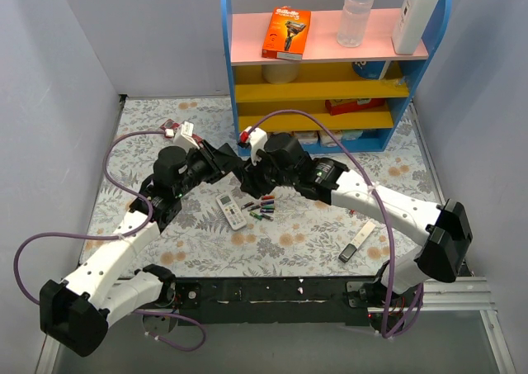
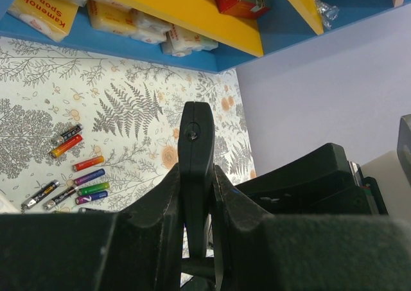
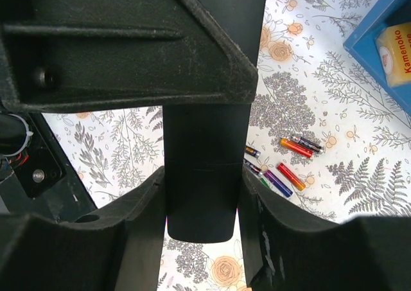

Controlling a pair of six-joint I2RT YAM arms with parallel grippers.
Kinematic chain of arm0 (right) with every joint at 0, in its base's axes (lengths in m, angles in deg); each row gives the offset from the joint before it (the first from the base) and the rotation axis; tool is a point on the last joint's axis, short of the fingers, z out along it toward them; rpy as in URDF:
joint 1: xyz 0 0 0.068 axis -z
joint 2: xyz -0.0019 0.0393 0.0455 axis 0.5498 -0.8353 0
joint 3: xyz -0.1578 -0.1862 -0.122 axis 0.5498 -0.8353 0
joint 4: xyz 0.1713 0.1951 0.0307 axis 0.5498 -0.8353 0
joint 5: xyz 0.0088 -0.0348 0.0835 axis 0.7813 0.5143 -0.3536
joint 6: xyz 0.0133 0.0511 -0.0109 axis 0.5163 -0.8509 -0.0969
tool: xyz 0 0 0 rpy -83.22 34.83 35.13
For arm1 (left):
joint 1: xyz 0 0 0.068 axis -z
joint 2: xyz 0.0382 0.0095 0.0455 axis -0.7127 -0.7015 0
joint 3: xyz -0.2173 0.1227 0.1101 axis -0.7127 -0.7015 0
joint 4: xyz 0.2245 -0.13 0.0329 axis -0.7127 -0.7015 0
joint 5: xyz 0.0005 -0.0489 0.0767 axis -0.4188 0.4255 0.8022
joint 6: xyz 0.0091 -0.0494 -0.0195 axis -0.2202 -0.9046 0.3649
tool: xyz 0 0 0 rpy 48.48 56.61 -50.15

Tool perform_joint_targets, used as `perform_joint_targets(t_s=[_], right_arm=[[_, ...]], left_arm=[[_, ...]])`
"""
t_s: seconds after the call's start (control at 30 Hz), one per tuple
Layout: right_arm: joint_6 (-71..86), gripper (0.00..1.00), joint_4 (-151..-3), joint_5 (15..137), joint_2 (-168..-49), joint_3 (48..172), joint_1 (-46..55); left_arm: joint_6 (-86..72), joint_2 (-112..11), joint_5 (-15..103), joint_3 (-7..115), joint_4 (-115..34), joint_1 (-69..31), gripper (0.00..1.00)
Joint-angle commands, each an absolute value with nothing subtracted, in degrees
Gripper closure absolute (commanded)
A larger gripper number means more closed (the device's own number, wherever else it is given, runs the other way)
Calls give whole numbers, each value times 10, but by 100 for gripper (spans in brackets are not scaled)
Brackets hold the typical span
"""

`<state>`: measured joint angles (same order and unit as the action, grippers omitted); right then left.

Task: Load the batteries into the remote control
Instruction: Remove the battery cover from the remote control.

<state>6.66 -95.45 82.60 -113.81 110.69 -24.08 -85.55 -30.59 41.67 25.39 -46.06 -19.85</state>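
Note:
Both grippers hold one black remote (image 1: 244, 174) in the air between them, above the floral table mat. My left gripper (image 1: 233, 169) is shut on the remote's broad faces; in the left wrist view (image 2: 196, 182) the remote (image 2: 196, 143) stands edge-on between the fingers. My right gripper (image 1: 255, 176) is shut across the remote's wide body (image 3: 205, 175), as the right wrist view (image 3: 204, 194) shows. Several batteries (image 1: 261, 207), red, green, blue, purple and black, lie loose on the mat just below; they also show in the left wrist view (image 2: 74, 175) and the right wrist view (image 3: 286, 166).
A white remote (image 1: 232, 210) lies on the mat left of the batteries. A white and grey remote (image 1: 356, 242) lies at the front right. A blue, yellow and pink shelf (image 1: 330, 93) stands at the back with an orange box (image 1: 286, 33) and bottles.

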Motion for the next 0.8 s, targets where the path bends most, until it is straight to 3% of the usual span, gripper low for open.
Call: perform_joint_targets(t_s=[0.0, 0.43, 0.77], right_arm=[[78, 61, -998, 817, -1100, 1060, -257], [87, 58, -994, 826, -1040, 936, -279], [86, 57, -984, 825, -1022, 900, -278]], left_arm=[[-827, -307, 535, 291, -471, -206, 100], [-872, -348, 614, 326, -415, -245, 100], [-868, -319, 653, 281, -370, -266, 100]])
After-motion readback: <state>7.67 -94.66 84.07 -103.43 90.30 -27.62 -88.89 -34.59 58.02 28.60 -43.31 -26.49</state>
